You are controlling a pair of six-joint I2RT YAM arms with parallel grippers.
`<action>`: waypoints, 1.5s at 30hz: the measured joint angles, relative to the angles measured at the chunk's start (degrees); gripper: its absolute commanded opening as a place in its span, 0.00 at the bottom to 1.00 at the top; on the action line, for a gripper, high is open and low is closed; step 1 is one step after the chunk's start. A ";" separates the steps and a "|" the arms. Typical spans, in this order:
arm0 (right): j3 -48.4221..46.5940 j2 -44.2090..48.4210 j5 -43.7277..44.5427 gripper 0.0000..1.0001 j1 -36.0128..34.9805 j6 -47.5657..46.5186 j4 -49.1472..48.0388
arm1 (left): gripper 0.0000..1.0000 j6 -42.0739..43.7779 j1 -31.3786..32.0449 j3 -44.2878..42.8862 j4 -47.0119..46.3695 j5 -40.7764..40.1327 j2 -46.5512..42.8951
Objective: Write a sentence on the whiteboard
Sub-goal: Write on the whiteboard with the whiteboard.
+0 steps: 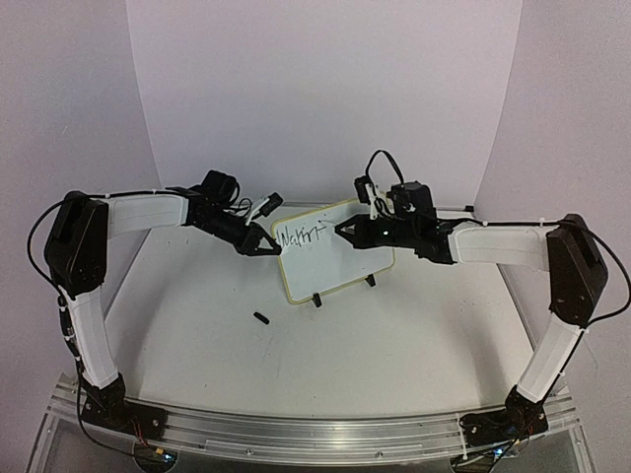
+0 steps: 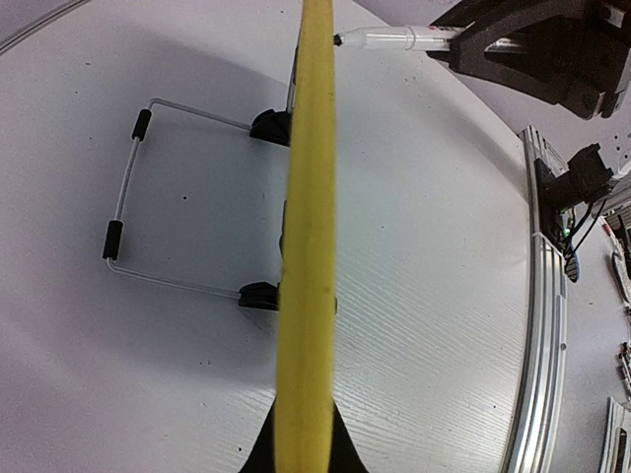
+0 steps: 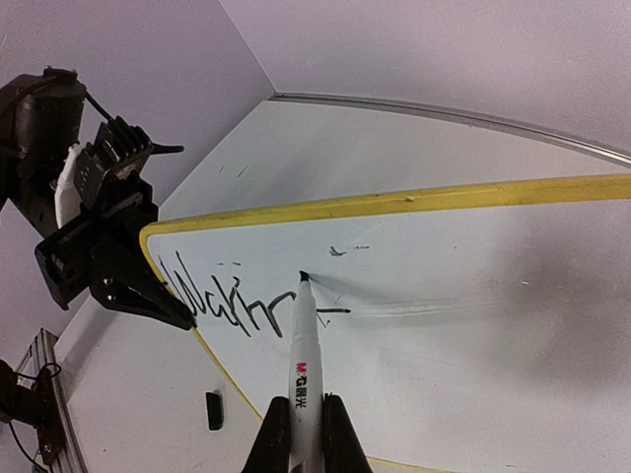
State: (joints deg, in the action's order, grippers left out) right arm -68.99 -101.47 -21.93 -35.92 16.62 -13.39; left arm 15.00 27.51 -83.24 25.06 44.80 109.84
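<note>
The whiteboard (image 1: pixel 335 258) with a pale yellow rim stands tilted on two black clip feet at mid-table. Black marker text (image 1: pixel 301 237) reading roughly "Wakirt" sits at its upper left, also in the right wrist view (image 3: pixel 237 304). My left gripper (image 1: pixel 266 244) is shut on the board's left edge; its view shows the yellow rim (image 2: pixel 308 246) edge-on between the jaws. My right gripper (image 1: pixel 347 231) is shut on a white marker (image 3: pixel 304 384), whose black tip (image 3: pixel 303 277) touches the board just right of the letters.
The black marker cap (image 1: pixel 261 317) lies on the table in front of the board, also in the right wrist view (image 3: pixel 213 410). The wire stand (image 2: pixel 128 187) extends behind the board. An aluminium rail (image 1: pixel 315 429) runs along the near table edge.
</note>
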 measured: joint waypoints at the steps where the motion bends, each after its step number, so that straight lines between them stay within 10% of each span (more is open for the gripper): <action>1: 0.25 0.00 0.01 0.00 0.00 0.00 -0.06 | 0.00 -0.01 0.00 0.00 0.00 0.00 0.00; 45: 0.59 3.80 4.26 0.00 0.00 -1.90 1.93 | 0.00 0.00 0.00 0.00 0.02 0.00 0.00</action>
State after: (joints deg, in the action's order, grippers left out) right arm -68.40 -97.67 -17.67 -35.92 14.72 -11.46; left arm 15.00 27.51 -83.24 25.08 44.80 109.84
